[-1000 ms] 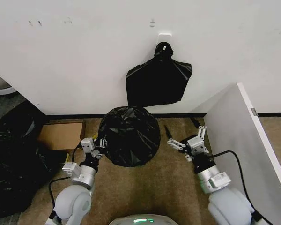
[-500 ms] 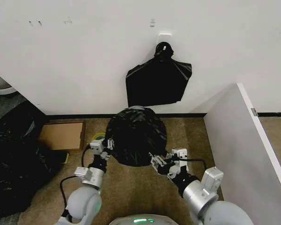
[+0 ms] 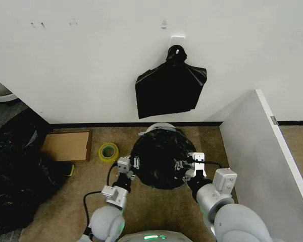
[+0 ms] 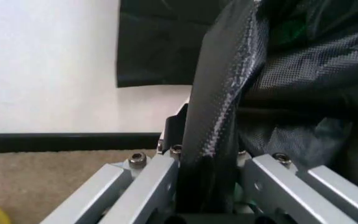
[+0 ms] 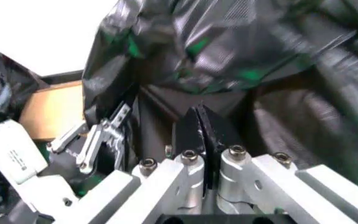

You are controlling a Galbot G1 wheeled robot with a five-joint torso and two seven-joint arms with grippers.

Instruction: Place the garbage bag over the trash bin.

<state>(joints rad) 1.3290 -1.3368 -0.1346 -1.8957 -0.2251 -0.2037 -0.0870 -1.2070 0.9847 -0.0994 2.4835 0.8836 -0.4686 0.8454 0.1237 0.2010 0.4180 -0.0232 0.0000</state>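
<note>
Head view: your garbage bag (image 3: 160, 157) is spread over the trash bin (image 3: 159, 127), whose white rim shows at 12 o'clock of the bag. Your left gripper (image 3: 130, 165) sits at the bag's 9 o'clock edge, your right gripper (image 3: 188, 164) at 3 o'clock. A yellow tape roll (image 3: 108, 151) lies on the carpet beyond the left gripper.

Left wrist view: the fingers pinch a fold of bag film (image 4: 219, 107).

Right wrist view: the black pads (image 5: 201, 128) are pressed together on bag film.
</note>
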